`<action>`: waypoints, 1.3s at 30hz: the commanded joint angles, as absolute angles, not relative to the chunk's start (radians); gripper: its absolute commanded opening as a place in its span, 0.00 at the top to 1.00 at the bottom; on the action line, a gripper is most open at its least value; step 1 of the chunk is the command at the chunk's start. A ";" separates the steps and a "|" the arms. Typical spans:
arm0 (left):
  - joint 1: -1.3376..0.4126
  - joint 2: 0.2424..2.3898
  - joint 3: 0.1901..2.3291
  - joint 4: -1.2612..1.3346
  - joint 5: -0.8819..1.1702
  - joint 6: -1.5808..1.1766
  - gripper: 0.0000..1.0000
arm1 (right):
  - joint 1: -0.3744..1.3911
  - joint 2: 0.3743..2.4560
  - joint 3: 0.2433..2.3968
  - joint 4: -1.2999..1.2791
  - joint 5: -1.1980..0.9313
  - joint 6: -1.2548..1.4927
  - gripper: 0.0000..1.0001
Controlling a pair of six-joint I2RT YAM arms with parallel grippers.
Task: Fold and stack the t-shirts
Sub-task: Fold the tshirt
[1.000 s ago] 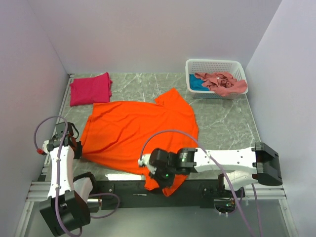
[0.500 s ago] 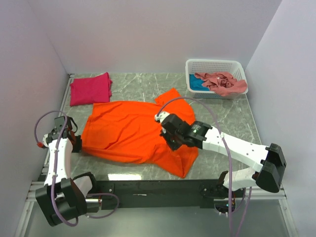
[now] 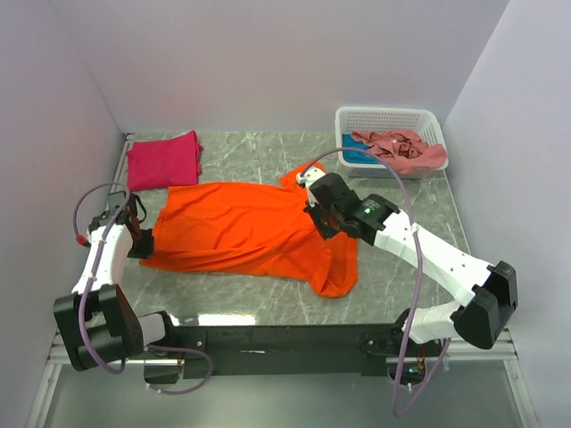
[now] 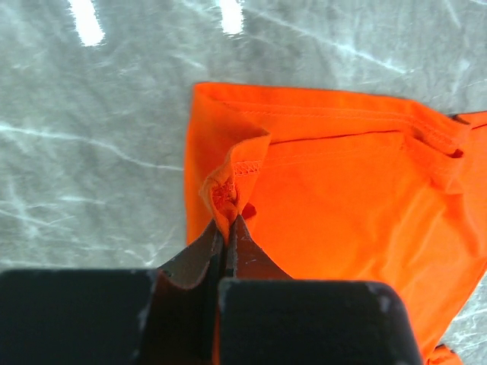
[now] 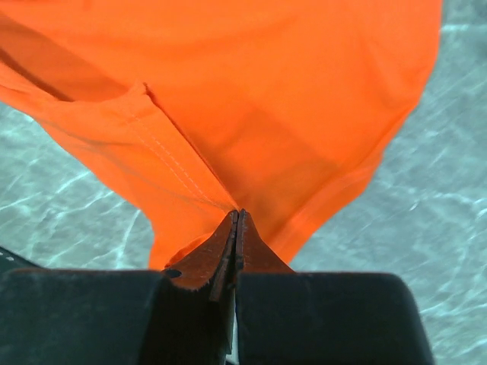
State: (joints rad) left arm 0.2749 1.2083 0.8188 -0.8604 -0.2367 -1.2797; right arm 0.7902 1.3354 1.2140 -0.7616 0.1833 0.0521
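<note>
The bright orange t-shirt (image 3: 241, 234) lies across the middle of the table, its near part doubled back over itself. My left gripper (image 3: 143, 242) is shut on its left corner hem (image 4: 224, 190). My right gripper (image 3: 319, 221) is shut on a fold of the same orange shirt (image 5: 251, 114) near its right side and holds it lifted, with cloth hanging below. A magenta-red t-shirt (image 3: 163, 160) lies folded at the back left. A salmon-pink t-shirt (image 3: 401, 150) and a teal-blue t-shirt (image 3: 355, 152) lie in the basket.
The white lattice basket (image 3: 385, 118) stands at the back right against the wall. Grey marble tabletop (image 3: 410, 223) shows right of the orange shirt and along the front edge. Walls close in on the left, back and right.
Both grippers have carried the orange shirt's near edge away from the front edge toward the back. The shirt now lies narrower, folded over itself. The right arm has swung far back and right.
</note>
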 commanded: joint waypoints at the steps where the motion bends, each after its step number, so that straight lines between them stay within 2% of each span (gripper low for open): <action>1: 0.268 1.264 0.882 -0.825 -0.255 -1.295 0.99 | 0.744 1.371 1.273 -0.713 0.132 -0.076 1.00; 7: 0.255 1.380 0.942 -0.761 -0.271 -1.278 0.98 | 0.700 1.494 1.302 -0.620 0.152 -0.230 1.00; 9: 0.253 1.419 0.983 -0.724 -0.290 -1.258 0.89 | 0.672 1.554 1.334 -0.569 0.188 -0.253 1.00; 10: 0.252 1.463 0.997 -0.718 -0.296 -1.244 0.81 | 0.663 1.575 1.347 -0.555 0.239 -0.258 1.00; 11: 0.252 1.486 1.017 -0.722 -0.301 -1.243 0.67 | 0.644 1.597 1.361 -0.543 0.264 -0.261 1.00; 12: 0.252 1.506 1.050 -0.723 -0.305 -1.243 0.58 | 0.638 1.636 1.383 -0.516 0.296 -0.259 1.00; 13: 0.245 1.531 1.060 -0.706 -0.302 -1.218 0.44 | 0.631 1.658 1.396 -0.506 0.340 -0.259 1.00; 14: 0.247 1.542 1.069 -0.686 -0.298 -1.203 0.25 | 0.623 1.678 1.411 -0.497 0.369 -0.255 1.00; 15: 0.245 1.549 1.095 -0.686 -0.301 -1.195 0.13 | 0.621 1.713 1.434 -0.488 0.389 -0.252 0.96; 16: 0.245 1.563 1.112 -0.692 -0.298 -1.168 0.03 | 0.621 1.729 1.451 -0.498 0.405 -0.245 0.86; 17: 0.247 1.565 1.132 -0.704 -0.301 -1.157 0.01 | 0.620 1.742 1.469 -0.518 0.437 -0.218 0.77; 19: 0.244 1.548 1.164 -0.750 -0.311 -1.151 0.00 | 0.620 1.749 1.503 -0.561 0.451 -0.166 0.68; 20: 0.242 1.534 1.163 -0.746 -0.299 -1.140 0.01 | 0.621 1.740 1.500 -0.564 0.436 -0.117 0.25; 21: 0.239 1.517 1.151 -0.742 -0.295 -1.135 0.01 | 0.623 1.705 1.479 -0.563 0.414 -0.092 0.10; 26: 0.222 1.402 1.086 -0.710 -0.258 -1.103 0.00 | 0.624 1.551 1.349 -0.565 0.258 0.099 0.09; 29: 0.193 1.362 1.016 -0.664 -0.226 -1.080 0.00 | 0.643 1.416 1.197 -0.480 0.010 0.158 0.08; 34: 0.135 1.339 0.948 -0.643 -0.204 -1.062 0.01 | 0.652 1.226 0.964 -0.189 -0.424 0.250 0.07; 39: 0.065 1.318 0.920 -0.615 -0.224 -1.065 0.00 | 0.702 1.209 0.900 -0.112 -0.466 0.298 0.06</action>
State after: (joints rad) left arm 0.0952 1.3575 0.9321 -0.6716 -0.2264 -1.0866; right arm 0.6651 1.2064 0.9165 -0.2451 -0.3401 0.2401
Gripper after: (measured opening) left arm 0.994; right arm 0.939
